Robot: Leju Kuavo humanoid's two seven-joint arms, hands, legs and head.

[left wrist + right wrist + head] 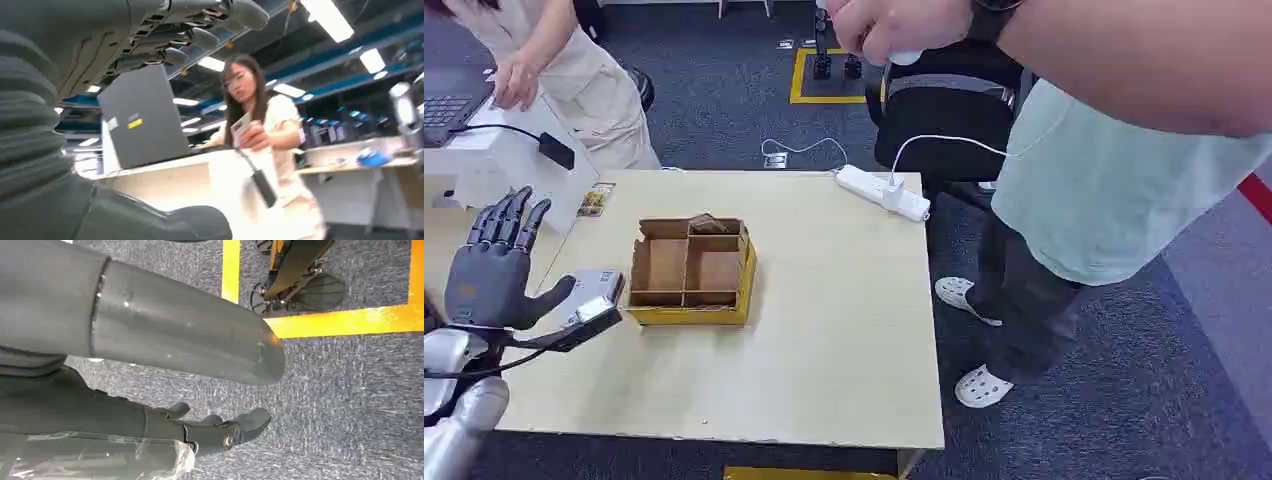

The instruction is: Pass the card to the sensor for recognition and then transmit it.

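Here the left hand (492,270) is raised with its fingers (509,222) spread, grasping nothing. The card (241,128) lies off at about eleven o'clock, pinched upright by a person (574,60) beyond the table (844,340). The right hand (210,432) hangs toward the floor, fingers loosely apart and empty, so the left is nearer.

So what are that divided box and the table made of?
The box looks like plain brown cardboard: matte, thin slotted dividers, with a yellow outer face. The table seems to be pale wood-look laminate board, smooth with a faint sheen, though solid wood can't be ruled out.
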